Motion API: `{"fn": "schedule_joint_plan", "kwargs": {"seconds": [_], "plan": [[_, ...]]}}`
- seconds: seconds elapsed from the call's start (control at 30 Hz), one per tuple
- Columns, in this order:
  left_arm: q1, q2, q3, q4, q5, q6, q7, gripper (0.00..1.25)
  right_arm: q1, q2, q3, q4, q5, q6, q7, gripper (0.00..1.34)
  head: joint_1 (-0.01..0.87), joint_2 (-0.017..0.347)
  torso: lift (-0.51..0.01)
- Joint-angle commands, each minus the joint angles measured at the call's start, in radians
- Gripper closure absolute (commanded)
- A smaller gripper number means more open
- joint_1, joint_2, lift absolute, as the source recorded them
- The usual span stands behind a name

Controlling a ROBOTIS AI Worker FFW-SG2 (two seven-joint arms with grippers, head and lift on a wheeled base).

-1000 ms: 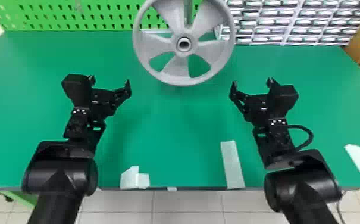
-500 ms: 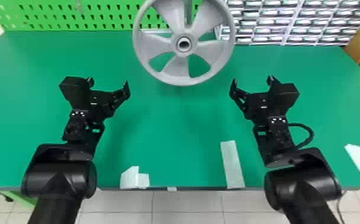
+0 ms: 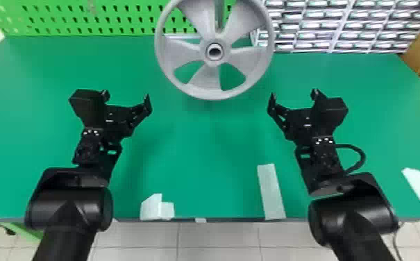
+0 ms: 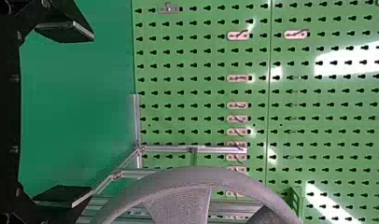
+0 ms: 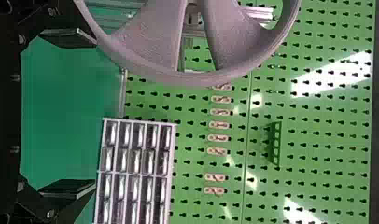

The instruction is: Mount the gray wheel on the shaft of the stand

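Slightly shifted toward the left edge of the head view since the first frame are the left jaws (image 3: pixel 126 96); the wheel (image 3: pixel 209 78) has been left where it was, at upper centre. Left and right jaws (image 3: pixel 293 96) are held apart and empty over the worktop (image 3: pixel 216 149), at centre left and centre right, clear of the rim. What looks like the stand's post (image 3: pixel 219 14) is seen behind the wheel. By the look of it, the wheel has already been put on the shaft and let go; whether it is fully seated cannot be told. If it is, only the arms' withdrawal is left. The hub (image 3: pixel 214 62) is faced toward the robot. Being round, the wheel is given no long axis; its axle line is pointed out from the stand.

In the left wrist view, nothing is gripped between the widely parted fingers, and part of the rim is seen beyond them.

In the right wrist view, the fingers are likewise spread and empty, with metal profiles seen behind the spokes.
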Motion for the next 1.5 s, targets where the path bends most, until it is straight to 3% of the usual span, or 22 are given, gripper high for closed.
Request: {"fn": "schedule_joint_plan", "kwargs": {"seconds": [0.0,1.47], "plan": [[0.000,0.000,0.002,0.000,0.000,-0.002,0.001,0.13,-0.001,0.000,0.001,0.000,0.000,-0.001,0.000,0.22,0.865,0.052,-0.101],[-0.005,0.000,-0.001,0.000,0.000,-0.005,0.000,0.13,-0.007,0.006,-0.001,0.002,0.000,-0.001,0.000,0.22,0.865,0.052,-0.101]]}}
